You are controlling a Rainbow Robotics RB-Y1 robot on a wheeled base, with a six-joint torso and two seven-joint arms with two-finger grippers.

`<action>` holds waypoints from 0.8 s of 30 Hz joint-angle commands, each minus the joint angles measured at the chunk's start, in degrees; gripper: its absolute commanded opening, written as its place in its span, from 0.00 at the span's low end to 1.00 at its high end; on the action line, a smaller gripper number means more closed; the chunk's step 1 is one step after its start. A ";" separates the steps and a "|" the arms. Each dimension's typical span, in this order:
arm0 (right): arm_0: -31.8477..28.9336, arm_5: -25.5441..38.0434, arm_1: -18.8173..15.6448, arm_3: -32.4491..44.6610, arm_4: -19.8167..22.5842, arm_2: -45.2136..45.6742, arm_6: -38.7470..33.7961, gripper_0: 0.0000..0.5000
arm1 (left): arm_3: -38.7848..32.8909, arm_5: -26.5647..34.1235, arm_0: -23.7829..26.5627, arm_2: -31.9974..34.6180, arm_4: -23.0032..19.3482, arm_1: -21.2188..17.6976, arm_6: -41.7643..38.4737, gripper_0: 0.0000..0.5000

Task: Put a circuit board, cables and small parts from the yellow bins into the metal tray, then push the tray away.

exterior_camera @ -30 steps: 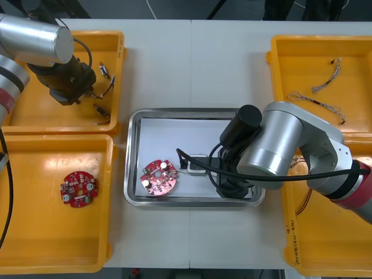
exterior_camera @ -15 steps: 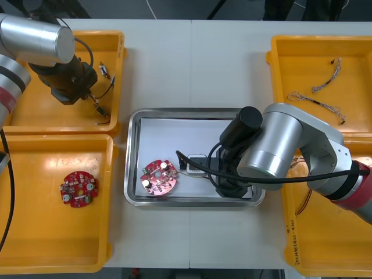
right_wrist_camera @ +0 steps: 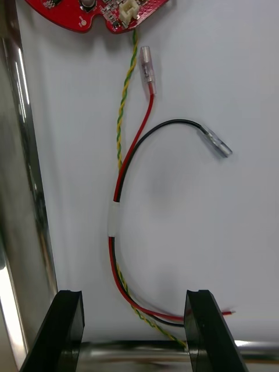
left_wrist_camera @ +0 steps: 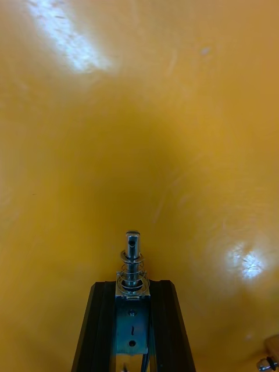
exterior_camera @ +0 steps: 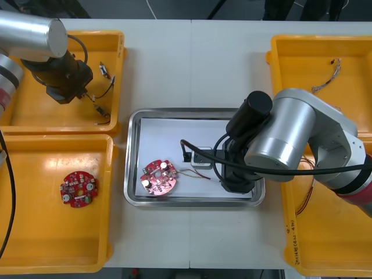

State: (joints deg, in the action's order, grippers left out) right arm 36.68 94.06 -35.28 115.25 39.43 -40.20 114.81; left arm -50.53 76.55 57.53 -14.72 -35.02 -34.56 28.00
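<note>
As things sit right now, metal tray (exterior_camera: 192, 111): already holds a circuit board (exterior_camera: 158, 177) in its near left part, with a red and yellow cable (right_wrist_camera: 119, 197) lying loose just beside it.
Right gripper (right_wrist_camera: 133, 299): hangs over the tray's near right corner, jaws spread wide and empty. The cable runs along the tray floor between them, so it looks dropped there on purpose.
Left gripper (left_wrist_camera: 132, 288): over the yellow bin (exterior_camera: 23, 110) off the tray's far left corner, jaws pinching a small metal part (left_wrist_camera: 132, 256) by its base, probably the tray's next item.
</note>
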 commanded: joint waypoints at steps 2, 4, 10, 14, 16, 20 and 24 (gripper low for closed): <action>-0.56 6.31 1.88 5.34 0.92 6.97 1.12 1.00 | -5.72 7.03 2.85 4.96 0.22 -4.81 2.23 0.00; -0.65 8.51 2.14 6.48 1.00 8.38 1.03 1.00 | -7.21 9.67 2.85 6.45 0.13 -5.34 3.81 0.00; -1.88 15.94 3.29 10.70 1.18 15.23 0.86 1.00 | -13.36 17.75 2.85 8.83 -0.40 -6.92 8.65 0.00; -2.14 15.94 3.46 13.69 1.79 20.24 0.77 1.00 | -17.67 22.94 2.77 8.83 -0.66 -7.10 11.99 0.00; -2.49 15.94 3.46 15.18 2.15 22.53 0.77 1.00 | -20.04 25.05 2.77 8.74 -1.10 -7.10 13.39 0.00; -3.64 15.94 3.46 19.14 2.41 27.80 0.42 1.00 | -25.40 29.09 2.77 7.86 -3.74 -7.01 13.92 0.00; -4.16 15.94 3.46 21.16 2.41 32.29 0.07 1.00 | -31.38 32.52 2.77 5.66 -6.46 -6.48 13.74 0.00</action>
State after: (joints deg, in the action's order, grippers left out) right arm 33.42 109.80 -32.67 133.64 41.28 -12.17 114.80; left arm -76.47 106.56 57.53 -7.17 -39.68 -39.15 43.51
